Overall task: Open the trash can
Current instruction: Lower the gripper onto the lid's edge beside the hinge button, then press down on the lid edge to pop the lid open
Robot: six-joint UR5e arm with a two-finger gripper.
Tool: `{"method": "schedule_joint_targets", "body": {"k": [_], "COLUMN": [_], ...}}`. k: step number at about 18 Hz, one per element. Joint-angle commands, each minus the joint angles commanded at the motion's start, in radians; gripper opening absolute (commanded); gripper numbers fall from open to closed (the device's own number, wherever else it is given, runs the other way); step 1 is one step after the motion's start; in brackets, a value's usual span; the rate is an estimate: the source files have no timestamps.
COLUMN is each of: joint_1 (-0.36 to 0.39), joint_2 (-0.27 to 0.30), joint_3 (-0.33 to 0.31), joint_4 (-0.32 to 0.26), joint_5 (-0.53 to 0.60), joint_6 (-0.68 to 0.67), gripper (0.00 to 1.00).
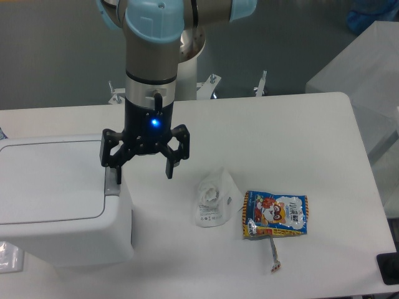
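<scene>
The trash can (56, 205) is a large white box-shaped bin at the table's left, its flat lid down. A small grey button (112, 187) sits on its right rim. My gripper (143, 175) hangs open beside the bin's right edge. Its left fingertip is right above the grey button, while the right fingertip hangs over the table. Nothing is between the fingers.
A crumpled white wrapper (214, 199) lies on the table right of the gripper. A colourful snack packet (275, 215) lies further right. A small cable end (274, 255) sits below the packet. The table's front edge runs close under the bin.
</scene>
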Motion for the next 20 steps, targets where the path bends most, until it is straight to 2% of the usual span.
{"method": "schedule_joint_targets", "body": {"k": [20], "joint_1": [-0.002], "joint_2": [-0.002], "joint_3": [-0.012], "joint_4": [0.000], "joint_5": [0.002], "joint_6": [0.000], "gripper": [1.00]}}
